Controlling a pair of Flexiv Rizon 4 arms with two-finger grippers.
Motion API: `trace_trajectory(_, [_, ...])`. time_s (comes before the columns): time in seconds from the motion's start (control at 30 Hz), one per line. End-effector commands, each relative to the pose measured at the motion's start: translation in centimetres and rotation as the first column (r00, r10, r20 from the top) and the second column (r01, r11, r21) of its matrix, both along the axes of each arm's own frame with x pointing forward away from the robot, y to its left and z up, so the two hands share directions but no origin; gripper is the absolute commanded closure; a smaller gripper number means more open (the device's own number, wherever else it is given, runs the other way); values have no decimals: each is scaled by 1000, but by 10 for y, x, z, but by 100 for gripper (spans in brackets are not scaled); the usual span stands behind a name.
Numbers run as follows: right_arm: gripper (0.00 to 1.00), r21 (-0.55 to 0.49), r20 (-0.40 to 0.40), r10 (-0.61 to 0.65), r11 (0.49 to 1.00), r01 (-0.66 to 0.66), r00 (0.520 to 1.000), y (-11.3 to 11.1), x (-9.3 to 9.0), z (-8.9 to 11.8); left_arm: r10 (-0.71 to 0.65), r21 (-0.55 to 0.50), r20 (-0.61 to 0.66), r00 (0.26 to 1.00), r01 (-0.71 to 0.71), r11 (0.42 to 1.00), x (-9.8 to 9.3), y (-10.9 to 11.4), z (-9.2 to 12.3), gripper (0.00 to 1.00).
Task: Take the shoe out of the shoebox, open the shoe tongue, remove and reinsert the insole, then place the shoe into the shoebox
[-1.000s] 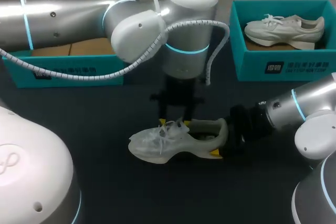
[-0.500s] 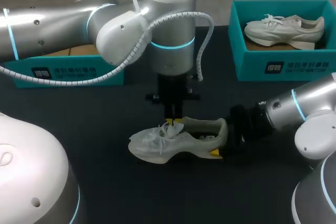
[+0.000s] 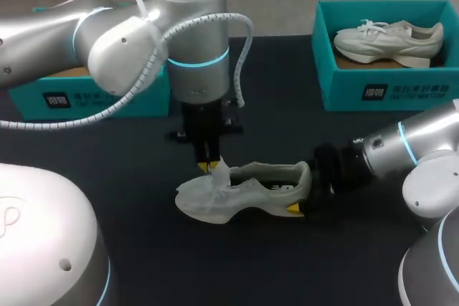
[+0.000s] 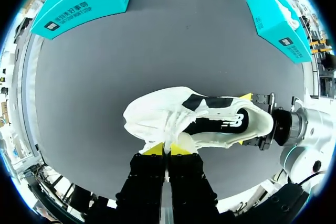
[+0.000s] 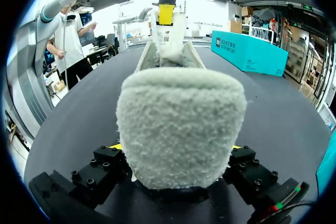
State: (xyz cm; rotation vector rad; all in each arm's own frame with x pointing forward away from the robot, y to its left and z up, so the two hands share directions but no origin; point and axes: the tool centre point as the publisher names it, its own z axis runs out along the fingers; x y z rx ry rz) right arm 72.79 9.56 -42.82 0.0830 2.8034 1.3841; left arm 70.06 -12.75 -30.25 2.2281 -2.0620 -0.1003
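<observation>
Head view has the off-white shoe [image 3: 244, 195] standing on its thick sole on the dark table [image 3: 143, 249], held between the two grippers. The left gripper [image 3: 208, 168] comes straight down over the lace area, and its yellow tips are pinched narrowly on the tongue [image 3: 219, 174], which stands lifted above the upper. The right gripper [image 3: 301, 198] is at the opposite end, its fingers spread wide around the heel and pressing it from both sides, so the toe points straight away from it. From the left wrist, the shoe lies just ahead of the fingertips, its mouth open onto a black insole [image 4: 218, 124] with white print and the mesh upper rumpled around the loose laces. From the right wrist, the fuzzy, rounded heel fills the space between the fingers, with the raised tongue and the left arm's yellow tips farther ahead. Well beyond the right gripper sits a teal shoebox [image 3: 387, 92] holding a second shoe [image 3: 391, 39]; another teal box [image 3: 93, 99] lies behind the left arm.
</observation>
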Motion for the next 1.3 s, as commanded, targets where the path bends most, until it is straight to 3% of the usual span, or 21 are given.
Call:
trace_trajectory(0.03, [100, -3, 0, -2, 1000, 2, 1000, 2, -1, -2, 41, -64, -4, 999, -41, 997, -2, 22, -11, 100])
trace_trajectory(0.47, [100, -3, 0, -2, 1000, 2, 1000, 2, -1, -2, 111, 36, -73, 991, -109, 993, -1, 46, -51, 100])
trace_trajectory(0.5, [100, -3, 0, -2, 1000, 2, 1000, 2, -1, -2, 114, 41, -76, 991, -111, 993, -1, 46, -54, 95])
trace_trajectory(0.57, [100, -3, 0, -2, 1000, 2, 1000, 2, -1, -2, 117, 44, -86, 989, -114, 993, -2, 47, -59, 69])
trace_trajectory(0.63, [100, -3, 0, -2, 1000, 2, 1000, 2, -1, -2, 125, 47, -95, 988, -120, 992, -2, 47, -62, 53])
trace_trajectory(0.7, [100, -3, 0, -2, 1000, 2, 1000, 2, -1, -2, 128, 47, -102, 987, -124, 991, -2, 48, -65, 11])
trace_trajectory(0.77, [100, -3, 0, -2, 1000, 2, 1000, 2, -1, -2, 128, 49, -105, 986, -124, 991, -2, 48, -65, 1])
trace_trajectory(1.17, [100, -3, 0, -2, 1000, 2, 1000, 2, -1, -2, 151, 49, -132, 980, -146, 988, -8, 52, -72, 0])
trace_trajectory(1.3, [100, -3, 0, -2, 1000, 2, 1000, 2, -1, -2, 143, 32, -112, 983, -140, 990, -7, 48, -62, 0])
